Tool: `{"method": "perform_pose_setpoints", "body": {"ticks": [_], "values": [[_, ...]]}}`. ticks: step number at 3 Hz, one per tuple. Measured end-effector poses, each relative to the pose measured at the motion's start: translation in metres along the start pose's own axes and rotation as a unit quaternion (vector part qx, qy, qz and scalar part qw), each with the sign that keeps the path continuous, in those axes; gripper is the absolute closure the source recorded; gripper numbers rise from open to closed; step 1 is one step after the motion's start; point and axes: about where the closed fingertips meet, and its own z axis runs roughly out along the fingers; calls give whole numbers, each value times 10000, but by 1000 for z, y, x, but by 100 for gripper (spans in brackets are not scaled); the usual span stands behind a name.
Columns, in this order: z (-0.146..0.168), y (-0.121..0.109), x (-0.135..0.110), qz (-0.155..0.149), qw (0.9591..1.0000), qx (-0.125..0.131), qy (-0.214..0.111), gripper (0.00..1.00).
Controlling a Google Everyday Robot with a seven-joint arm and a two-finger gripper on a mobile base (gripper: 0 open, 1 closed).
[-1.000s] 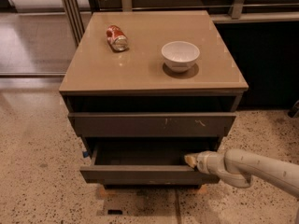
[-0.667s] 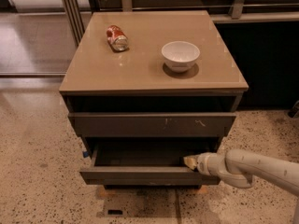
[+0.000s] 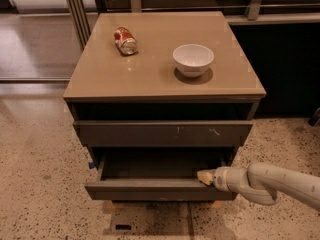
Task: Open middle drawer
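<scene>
Terrazzo floor [image 3: 40,184]; tool [image 3: 204,177] at middle drawer [image 3: 150,189]

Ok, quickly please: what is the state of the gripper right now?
The gripper: at the top edge of the pulled-out drawer, near its right end. Open or closed cannot be told.

Warm light, tabletop [image 3: 150,81] glare, bowl [image 3: 193,59] shadow (gripper [image 3: 205,177] at dark middle drawer's [image 3: 150,189] rim)
</scene>
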Motion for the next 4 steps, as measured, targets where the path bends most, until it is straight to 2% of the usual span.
{"method": "perform_pose_setpoints", "body": {"ticks": [2, 3, 4], "values": [[-10, 18, 16, 394, 9984, -395, 76, 100], [-13, 20, 26, 615, 9969, -465, 186, 100], [-15, 21, 25, 629, 9967, -468, 192, 100]]}}
